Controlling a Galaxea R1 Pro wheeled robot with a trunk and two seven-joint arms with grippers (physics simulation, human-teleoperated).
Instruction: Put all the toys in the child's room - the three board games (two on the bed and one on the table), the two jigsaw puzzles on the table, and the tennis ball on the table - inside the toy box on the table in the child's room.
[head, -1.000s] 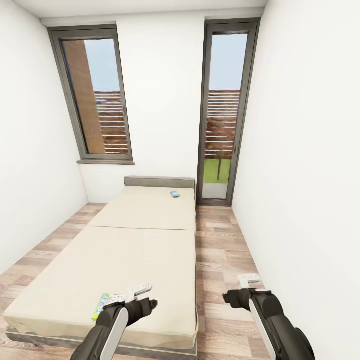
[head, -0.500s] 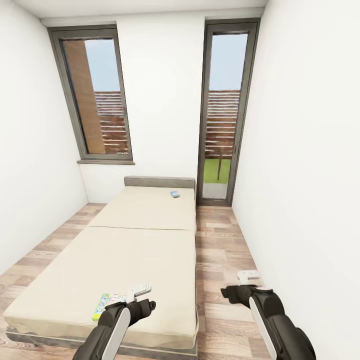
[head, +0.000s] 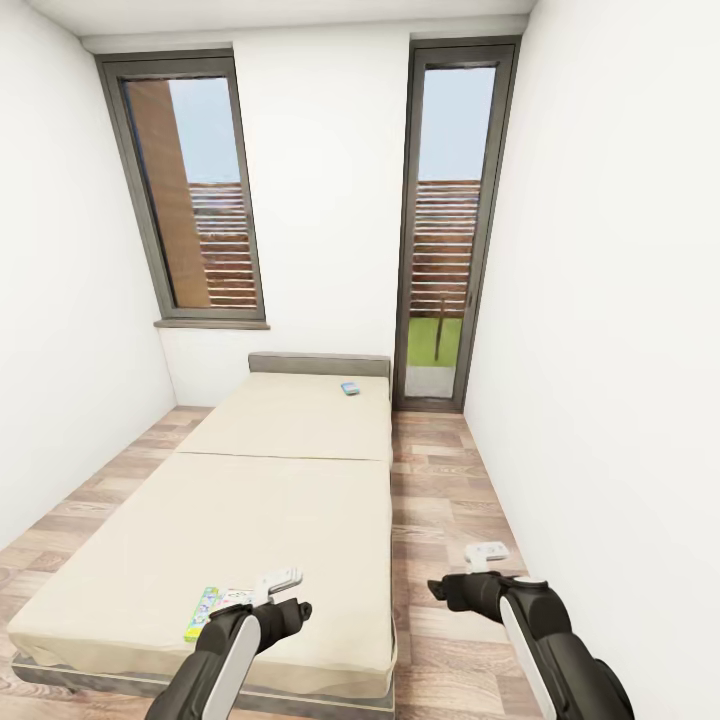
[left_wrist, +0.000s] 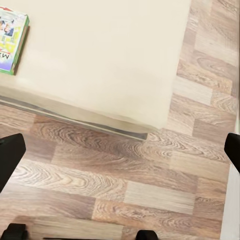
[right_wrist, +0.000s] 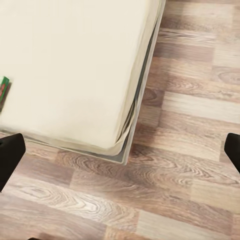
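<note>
Beige bed (head: 280, 500) carries two board games: the green-edged illustrated game (head: 208, 606) near its foot edge, the small blue game (head: 349, 388) near the headboard. Left gripper (head: 280, 578) over the foot and right gripper (head: 487, 549) over the floor are spread wide, holding nothing.

One board game (head: 213, 605) lies at the bed's (head: 270, 520) near-left end (another (head: 349, 388) by the headboard).
</note>
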